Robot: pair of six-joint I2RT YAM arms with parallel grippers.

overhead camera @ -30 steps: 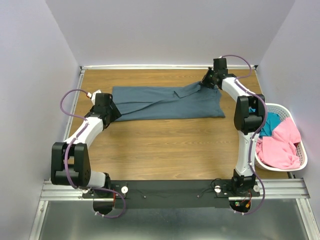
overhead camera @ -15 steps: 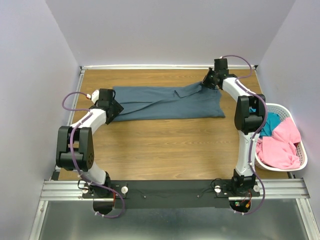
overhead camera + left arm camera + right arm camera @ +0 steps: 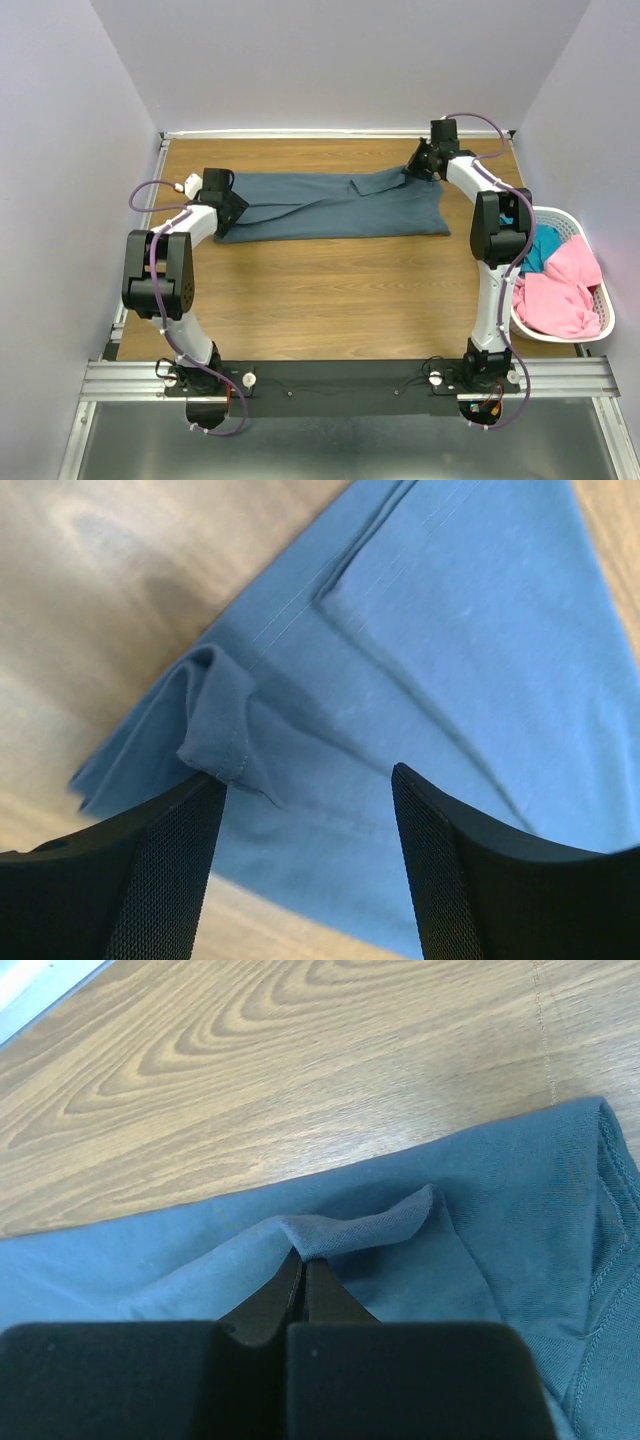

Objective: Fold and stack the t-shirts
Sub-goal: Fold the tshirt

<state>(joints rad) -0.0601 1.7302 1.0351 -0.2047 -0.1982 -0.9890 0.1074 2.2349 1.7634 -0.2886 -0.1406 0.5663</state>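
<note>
Wood-grain surface [image 3: 330,300] carries the slate blue-grey t-shirt [image 3: 340,205] across its far half, long axis running left to right. At the shirt's left end the left pincer [image 3: 305,780] stands wide open and grips nothing; its jaws straddle a bunched hem corner [image 3: 215,735] lying just ahead of the tips. At the far right edge the right pincer [image 3: 303,1260] is clamped tight on a raised fold of the same cloth. The coming fold probably needs the left jaws closed on that corner. The pink t-shirt [image 3: 560,290] and teal t-shirt [image 3: 543,250] sit in the white basket [image 3: 606,305].
</note>
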